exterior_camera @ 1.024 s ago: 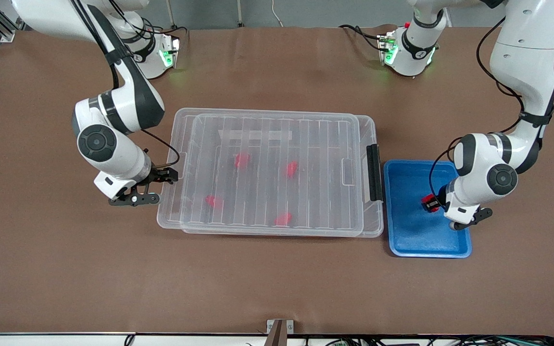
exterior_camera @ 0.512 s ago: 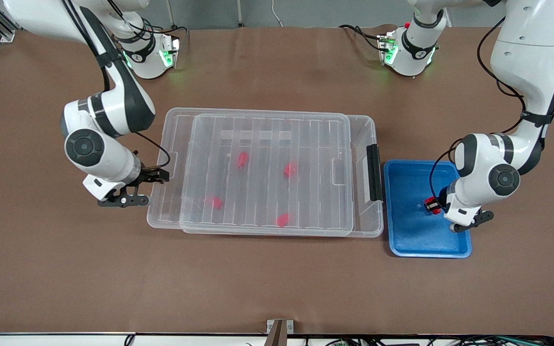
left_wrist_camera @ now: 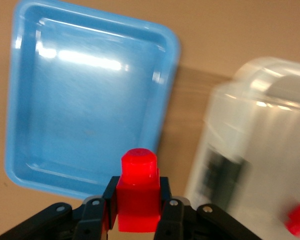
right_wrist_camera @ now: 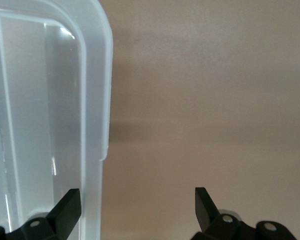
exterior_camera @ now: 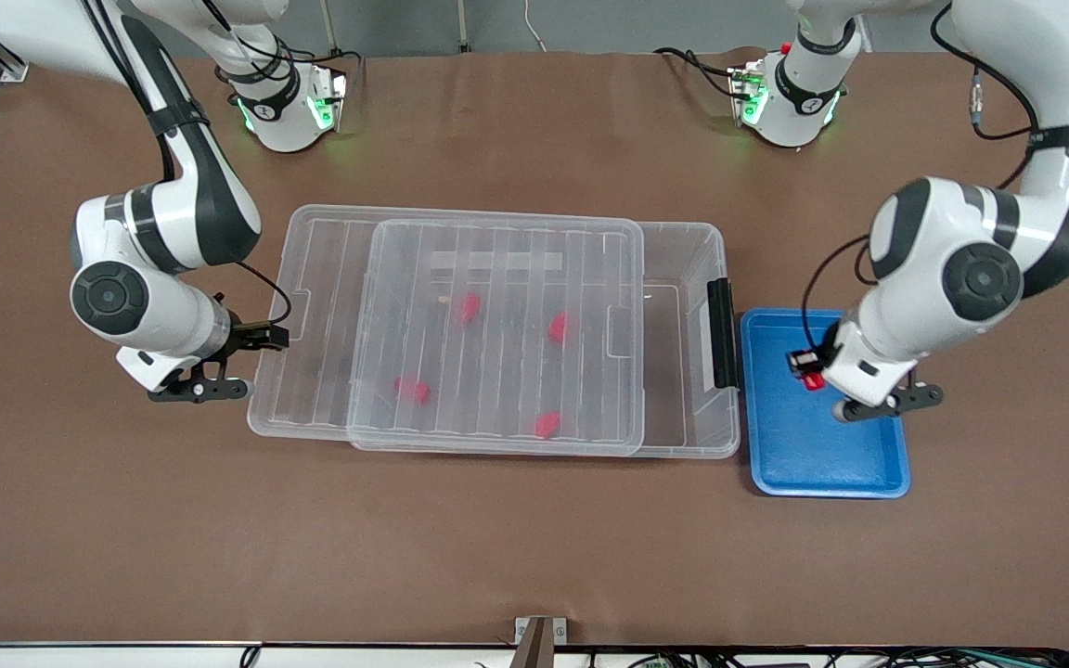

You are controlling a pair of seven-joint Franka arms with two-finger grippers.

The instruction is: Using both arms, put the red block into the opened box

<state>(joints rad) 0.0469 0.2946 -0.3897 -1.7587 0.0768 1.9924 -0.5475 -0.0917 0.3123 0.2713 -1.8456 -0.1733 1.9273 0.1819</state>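
While your left gripper (exterior_camera: 811,369) hangs over the blue tray (exterior_camera: 780,464), it has its fingers clamped on the red block (left_wrist_camera: 137,196), so the pick looks done and the carry to the box (exterior_camera: 683,269) is the step in hand. The lid (exterior_camera: 497,334) sits slid toward the right arm's end, leaving an uncovered strip of the box beside the black latch (exterior_camera: 722,334), next to the tray. Four other red blocks (exterior_camera: 467,308) show through the lid, inside the box. Your right gripper (exterior_camera: 219,357) sits at the lid's overhanging edge with its fingers spread wide; one finger is on the lid rim, the other out over the table. Next, you likely need to hold the lid back with the right arm, carry the block over the latch wall and release it above the open strip.
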